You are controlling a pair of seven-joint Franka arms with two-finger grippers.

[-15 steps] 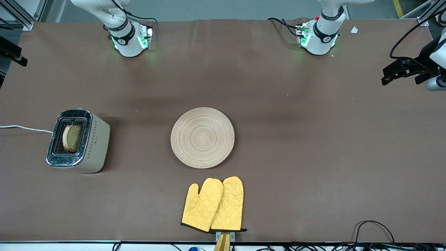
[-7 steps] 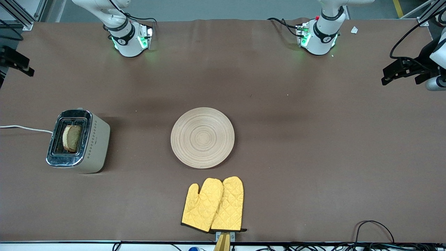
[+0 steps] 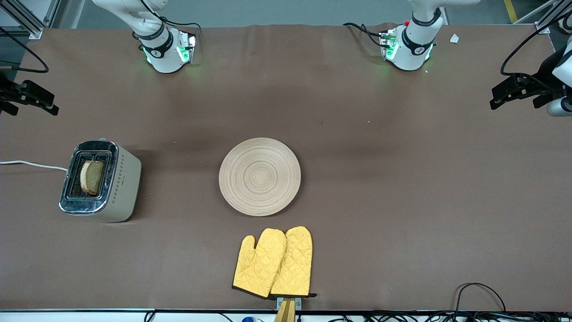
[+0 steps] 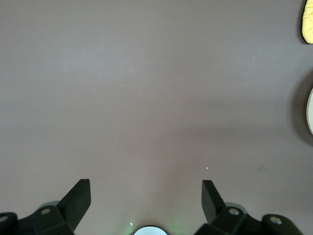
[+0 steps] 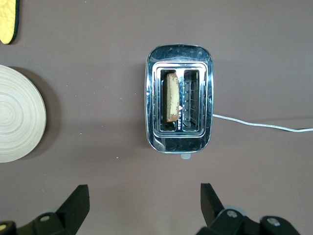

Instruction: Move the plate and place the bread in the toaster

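The bread (image 3: 92, 177) stands in the toaster (image 3: 101, 181) near the desk's (image 3: 402, 201) right-arm edge; the plate (image 3: 259, 176) lies mid-desk. The left gripper (image 4: 145, 200) and right gripper (image 5: 145, 204) hang spread and empty, seemingly above opposite edges.

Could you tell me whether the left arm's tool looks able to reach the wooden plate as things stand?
Probably yes: the left tool is open over bare table, and nothing stands between it and the wooden plate.
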